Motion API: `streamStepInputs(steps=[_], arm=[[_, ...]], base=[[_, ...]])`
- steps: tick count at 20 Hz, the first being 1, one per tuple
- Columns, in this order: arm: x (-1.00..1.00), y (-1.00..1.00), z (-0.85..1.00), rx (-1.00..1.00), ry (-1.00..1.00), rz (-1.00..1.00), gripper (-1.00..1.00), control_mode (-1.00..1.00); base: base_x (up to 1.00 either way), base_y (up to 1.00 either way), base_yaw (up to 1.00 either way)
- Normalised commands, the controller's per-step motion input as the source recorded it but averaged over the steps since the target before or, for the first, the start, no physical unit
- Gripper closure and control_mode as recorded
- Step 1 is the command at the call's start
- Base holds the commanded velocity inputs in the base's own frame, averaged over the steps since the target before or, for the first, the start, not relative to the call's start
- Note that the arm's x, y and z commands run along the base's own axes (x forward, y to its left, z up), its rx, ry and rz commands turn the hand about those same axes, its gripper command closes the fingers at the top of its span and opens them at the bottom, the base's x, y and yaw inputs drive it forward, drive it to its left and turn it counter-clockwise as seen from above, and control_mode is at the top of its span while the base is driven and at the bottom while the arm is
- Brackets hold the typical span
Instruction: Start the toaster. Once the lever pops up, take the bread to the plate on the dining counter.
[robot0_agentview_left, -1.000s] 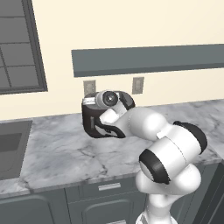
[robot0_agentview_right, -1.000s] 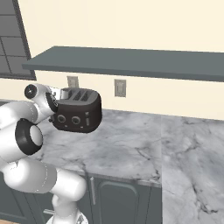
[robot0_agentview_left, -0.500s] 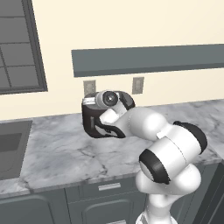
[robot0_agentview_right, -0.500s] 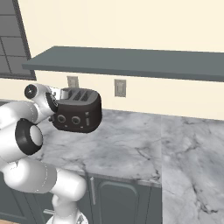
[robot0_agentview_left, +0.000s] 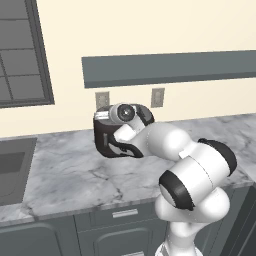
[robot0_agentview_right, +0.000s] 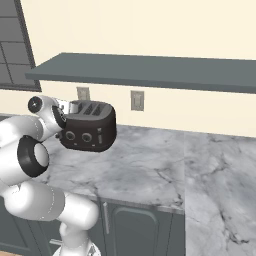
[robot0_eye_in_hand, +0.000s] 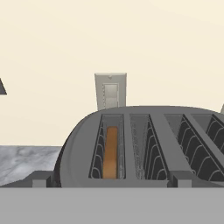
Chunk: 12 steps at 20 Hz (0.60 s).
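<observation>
The glossy dark toaster (robot0_agentview_right: 87, 132) stands on the marble worktop against the wall, its two knobs facing out. My arm reaches across it, so little more than its left end (robot0_agentview_left: 104, 142) shows in the left base view. The hand view looks low along the toaster's slotted top (robot0_eye_in_hand: 131, 113). A tan slice of bread (robot0_eye_in_hand: 111, 151) sits deep in the far-left slot. My gripper (robot0_agentview_right: 64, 111) hovers at the toaster's upper left end, open, with nothing held. Its fingertips are hidden. The plate and the dining counter are out of view.
The worktop (robot0_agentview_left: 65, 175) runs left to a dark sink (robot0_agentview_left: 10, 170) and right past the arm. A grey shelf (robot0_agentview_right: 150, 70) hangs over the toaster. Wall outlets (robot0_agentview_right: 136, 100) sit behind it, and a window (robot0_agentview_left: 22, 55) is at far left.
</observation>
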Motion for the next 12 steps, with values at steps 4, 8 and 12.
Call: streamStepInputs(steps=[4,8,12], arm=[[0.0,0.0,0.0,0.0,0.0,0.0,-1.0,-1.0],[0.0,0.0,0.0,0.0,0.0,0.0,-1.0,-1.0],[0.0,0.0,0.0,0.0,0.0,0.0,-1.0,-1.0]], base=[[0.0,0.0,0.0],[0.0,0.0,0.0],[0.0,0.0,0.0]])
